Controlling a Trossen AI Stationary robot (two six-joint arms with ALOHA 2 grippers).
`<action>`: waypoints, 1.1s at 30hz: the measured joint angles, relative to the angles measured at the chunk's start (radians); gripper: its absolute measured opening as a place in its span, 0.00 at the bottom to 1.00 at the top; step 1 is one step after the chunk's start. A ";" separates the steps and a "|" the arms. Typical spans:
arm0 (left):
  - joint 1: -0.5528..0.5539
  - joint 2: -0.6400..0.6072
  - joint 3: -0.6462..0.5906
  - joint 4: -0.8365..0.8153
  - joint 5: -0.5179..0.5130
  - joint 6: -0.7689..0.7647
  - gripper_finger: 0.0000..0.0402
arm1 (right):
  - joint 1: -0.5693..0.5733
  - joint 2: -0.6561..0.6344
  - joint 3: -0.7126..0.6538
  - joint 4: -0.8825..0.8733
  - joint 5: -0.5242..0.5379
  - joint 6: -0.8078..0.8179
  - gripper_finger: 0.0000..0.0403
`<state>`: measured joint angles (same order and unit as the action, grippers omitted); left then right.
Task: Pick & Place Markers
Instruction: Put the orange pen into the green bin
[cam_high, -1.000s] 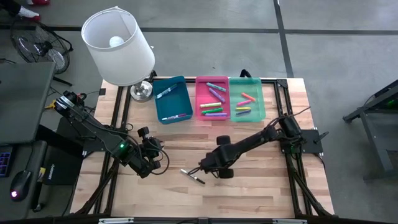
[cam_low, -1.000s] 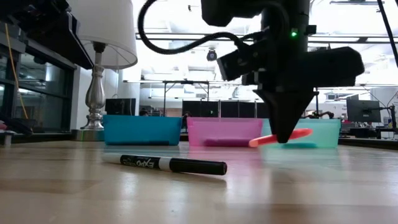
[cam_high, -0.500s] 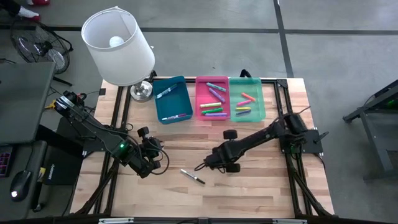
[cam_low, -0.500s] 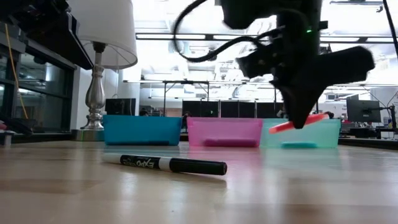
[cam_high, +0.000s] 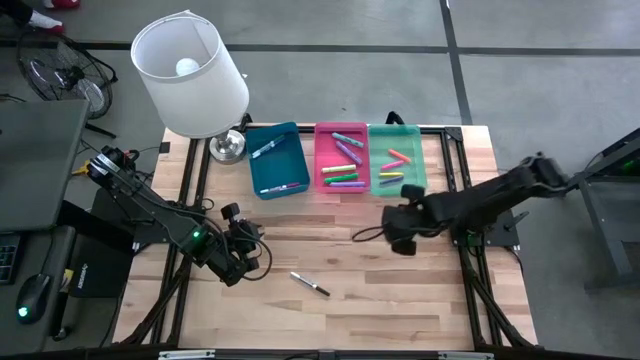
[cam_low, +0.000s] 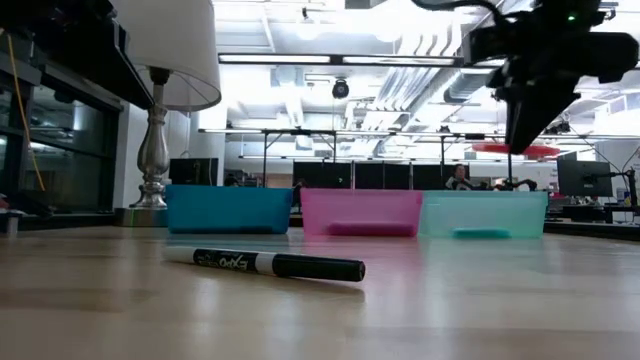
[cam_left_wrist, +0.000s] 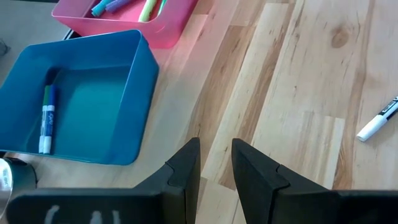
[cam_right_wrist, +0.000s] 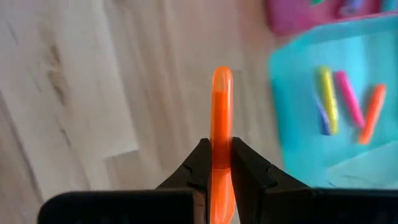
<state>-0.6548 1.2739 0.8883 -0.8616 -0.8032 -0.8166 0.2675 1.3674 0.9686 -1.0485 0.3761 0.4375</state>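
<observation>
From above, the right gripper (cam_high: 398, 218) hangs near the green rectangular plastic tray (cam_high: 412, 180); at table height a black-and-white marker pen (cam_low: 265, 265) lies on the wood; its wrist view shows fingers clamped on an orange marker pen (cam_right_wrist: 221, 124), while the left gripper (cam_left_wrist: 215, 162) waits slightly parted, empty.

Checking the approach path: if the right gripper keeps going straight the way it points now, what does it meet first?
Judging by its wrist view, the right gripper, shut on the orange marker, points at bare wooden table beside the green tray. Probably table first, though depth is unclear.

Black marker (cam_left_wrist: 380, 120) we see cut off by the edge, green tray (cam_right_wrist: 323, 106) blurred, its markers (cam_right_wrist: 348, 102) too smeared for us to count
</observation>
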 joint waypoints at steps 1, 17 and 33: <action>0.000 0.000 0.000 0.000 0.000 0.000 0.22 | -0.008 -0.031 -0.017 0.000 0.008 -0.010 0.07; 0.000 0.001 0.000 0.006 -0.003 0.000 0.22 | -0.245 -0.211 -0.090 0.032 0.128 -0.274 0.07; 0.000 0.092 0.000 0.036 0.000 -0.004 0.22 | -0.654 -0.193 -0.090 0.189 -0.094 -0.736 0.07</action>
<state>-0.6548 1.3663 0.8883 -0.8258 -0.8029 -0.8207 -0.3868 1.1745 0.8787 -0.8593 0.2820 -0.2981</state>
